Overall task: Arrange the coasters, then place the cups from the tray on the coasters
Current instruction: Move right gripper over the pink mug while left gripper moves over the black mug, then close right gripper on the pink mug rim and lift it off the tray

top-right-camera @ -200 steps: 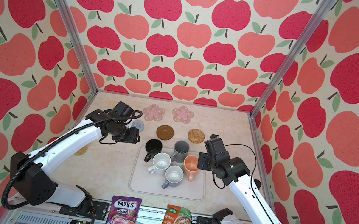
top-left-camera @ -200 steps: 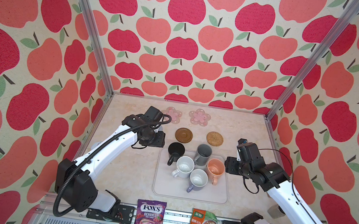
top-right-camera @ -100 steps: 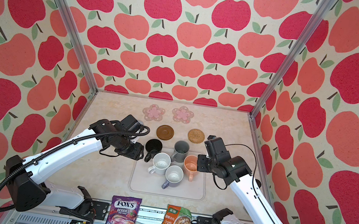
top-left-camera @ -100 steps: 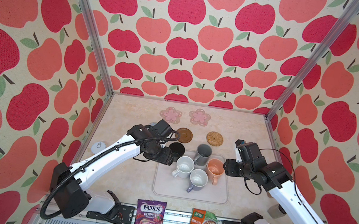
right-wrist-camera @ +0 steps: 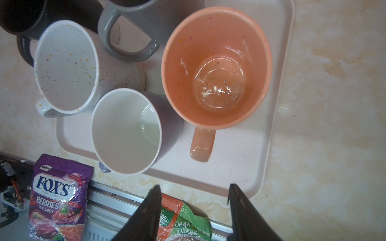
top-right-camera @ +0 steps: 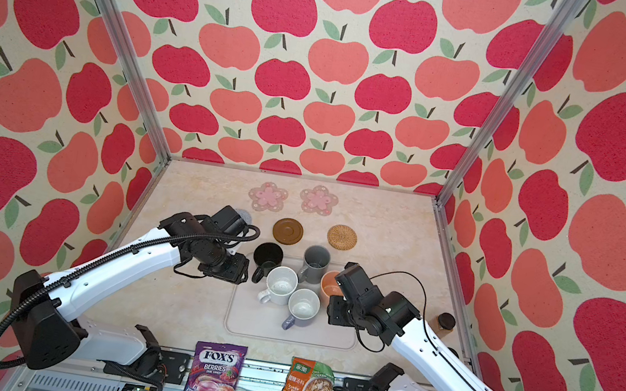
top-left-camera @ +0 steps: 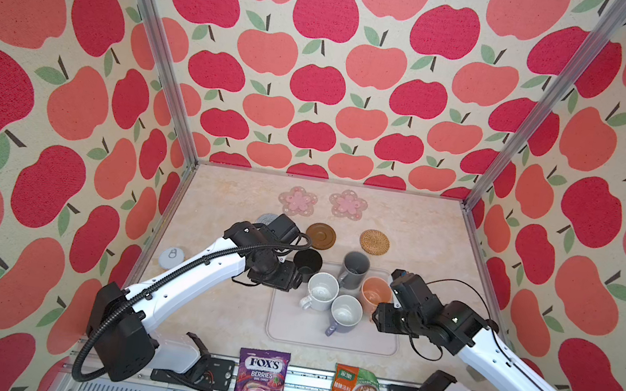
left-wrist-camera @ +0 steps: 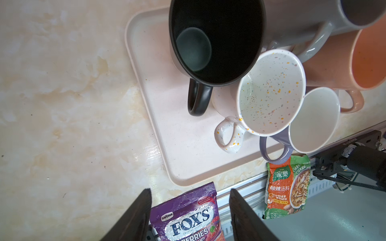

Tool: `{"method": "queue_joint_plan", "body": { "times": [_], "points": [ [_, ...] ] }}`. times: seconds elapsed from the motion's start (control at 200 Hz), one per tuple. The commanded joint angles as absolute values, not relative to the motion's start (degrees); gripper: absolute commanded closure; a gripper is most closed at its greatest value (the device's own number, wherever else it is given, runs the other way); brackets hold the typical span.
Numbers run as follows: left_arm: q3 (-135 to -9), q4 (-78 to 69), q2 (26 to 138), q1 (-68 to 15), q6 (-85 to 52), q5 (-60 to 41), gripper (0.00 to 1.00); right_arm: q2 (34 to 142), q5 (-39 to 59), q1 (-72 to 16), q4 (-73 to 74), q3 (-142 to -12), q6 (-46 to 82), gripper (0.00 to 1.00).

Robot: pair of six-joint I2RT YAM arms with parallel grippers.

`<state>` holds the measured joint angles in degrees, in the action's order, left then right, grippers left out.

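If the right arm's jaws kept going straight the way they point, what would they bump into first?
Probably the peach-orange mug, at its handle: in the wrist view that lies straight ahead of the right gripper, whose jaws stand open. Depth is unclear, so the tray might come first.

White arms, black joints, looping black cables.

Your pale marble table holds a flat pale-grey tray, two pink flower mats, a brown round mat, a tan woven mat and a grey woven mat.
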<state>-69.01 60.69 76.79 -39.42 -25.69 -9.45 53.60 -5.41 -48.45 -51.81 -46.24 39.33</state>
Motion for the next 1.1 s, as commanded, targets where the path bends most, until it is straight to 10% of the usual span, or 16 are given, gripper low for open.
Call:
{"method": "queue_joint_plan", "body": {
  "times": [0.0,1.096],
  "points": [
    [-68.3,59.9,75.5,-39.6,-27.1,-9.0,0.38,55.3,-7.2,-49.2,-49.5,-45.6,41.0,0.46],
    [-67.7,52.7,79.4,-36.4,-31.9,-11.2,0.38,70.0,-9.9,-49.2,-41.6,-41.7,37.3,0.54]
  ]
}}
